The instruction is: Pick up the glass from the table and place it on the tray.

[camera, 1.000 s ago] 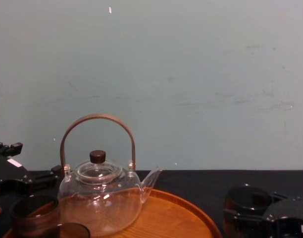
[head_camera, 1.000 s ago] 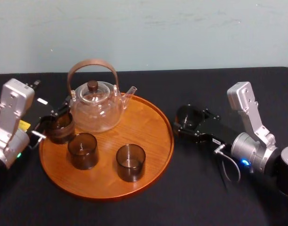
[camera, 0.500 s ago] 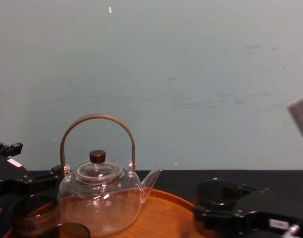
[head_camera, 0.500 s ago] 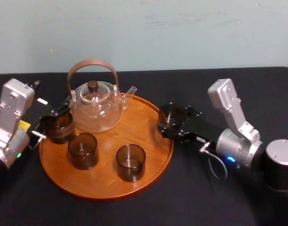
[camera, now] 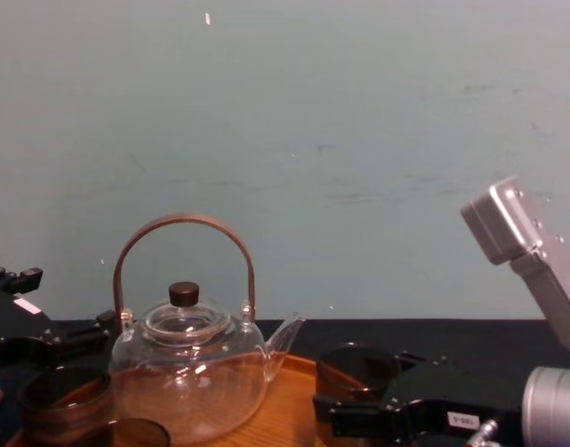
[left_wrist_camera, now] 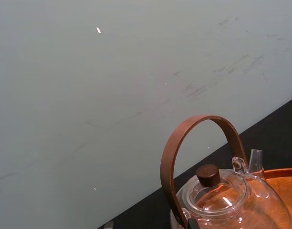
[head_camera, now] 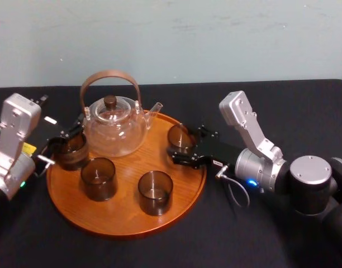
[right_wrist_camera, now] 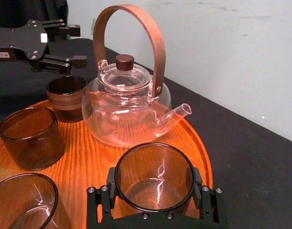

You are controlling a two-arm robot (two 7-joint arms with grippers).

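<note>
One short smoky-brown glass (right_wrist_camera: 153,177) clamped in right pincer (head_camera: 180,146) over tray (head_camera: 123,220); left pincer (head_camera: 56,146) alongside.

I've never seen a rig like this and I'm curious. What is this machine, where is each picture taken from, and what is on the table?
It is a robot with two arms, each ending in a pincer. One picture looks down from its head, one looks across from its chest, and one comes from a camera on each wrist. On the black table stands a round orange-brown wooden tray. It carries a clear glass teapot with an arched brown handle and three small smoky-brown tumblers. The right pincer grips another short smoky-brown glass tumbler over the tray's right side, beside the teapot's spout. The left pincer rests at the tray's left edge, by one of the three tumblers.
</note>
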